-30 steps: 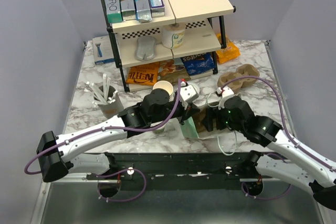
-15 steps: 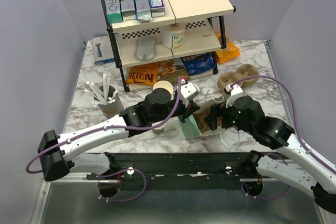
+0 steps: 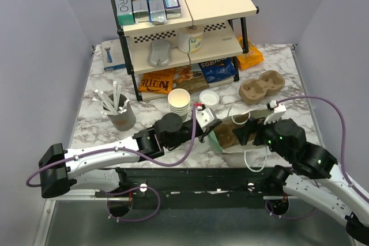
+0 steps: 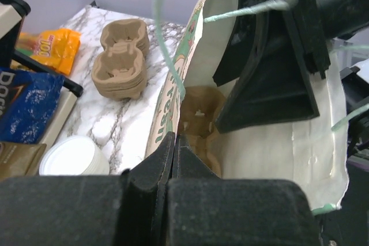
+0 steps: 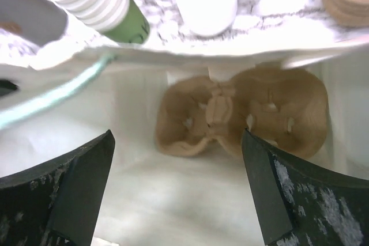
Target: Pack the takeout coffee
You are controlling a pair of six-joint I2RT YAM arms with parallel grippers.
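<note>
The left gripper is clamped on the rim of the paper bag, apparently to hold its mouth open. The right gripper sits in that mouth with its jaws spread wide and empty, just over the cardboard carrier lying inside, which looks like a seat ready for the drink. The takeout coffee is not packed yet: it stands on the table by the stacked paper cups, mostly hidden under the left arm, upright — long axis vertical, lid on top.
</note>
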